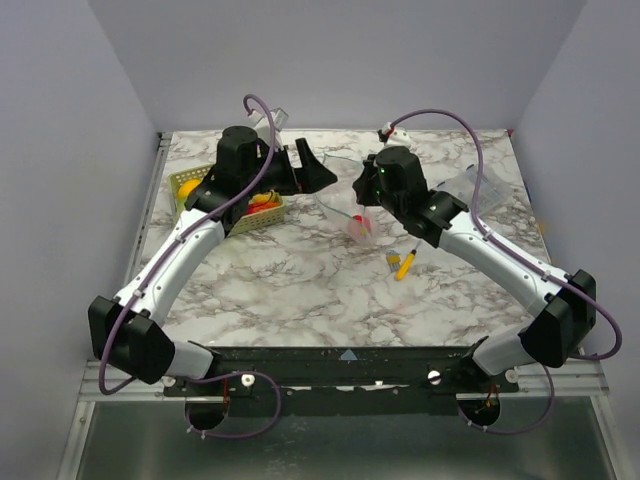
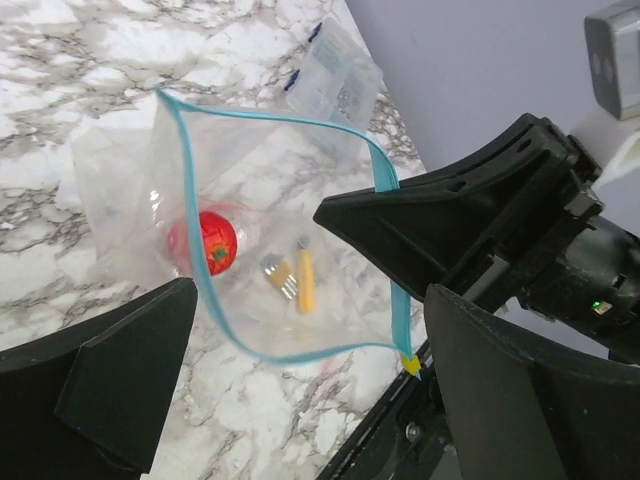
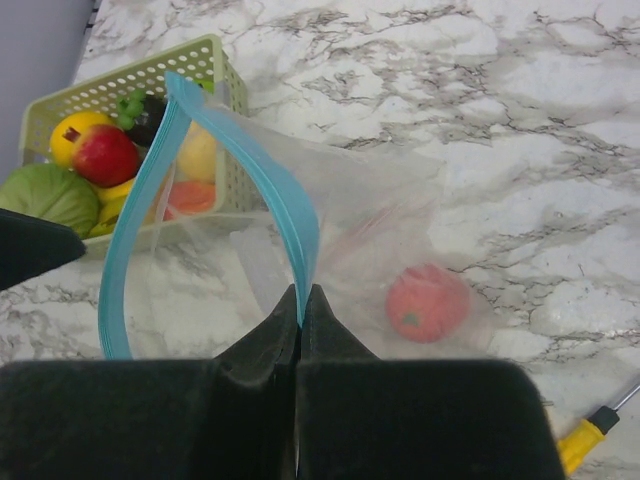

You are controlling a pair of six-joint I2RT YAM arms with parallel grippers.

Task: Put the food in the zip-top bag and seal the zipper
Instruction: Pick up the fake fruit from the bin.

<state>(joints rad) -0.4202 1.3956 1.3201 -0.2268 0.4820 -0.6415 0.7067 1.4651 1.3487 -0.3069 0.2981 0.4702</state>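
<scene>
The clear zip-top bag (image 2: 270, 170) hangs with its mouth held wide, and its light-blue zipper (image 2: 178, 130) forms an open loop. My right gripper (image 3: 300, 292) is shut on the zipper strip (image 3: 290, 215) and holds that edge up. A red toy tomato (image 3: 425, 303) lies inside the bag on the table. My left gripper (image 2: 310, 305) stands open just outside the bag's mouth, with nothing between its fingers. More food sits in the green basket (image 3: 215, 55): a red apple (image 3: 103, 155), a green cabbage (image 3: 45, 195) and yellow and orange pieces.
A screwdriver with a yellow handle (image 1: 403, 263) lies on the marble right of the bag. A smaller clear plastic piece (image 1: 465, 185) lies at the back right. The basket (image 1: 190, 183) stands at the back left, under my left arm.
</scene>
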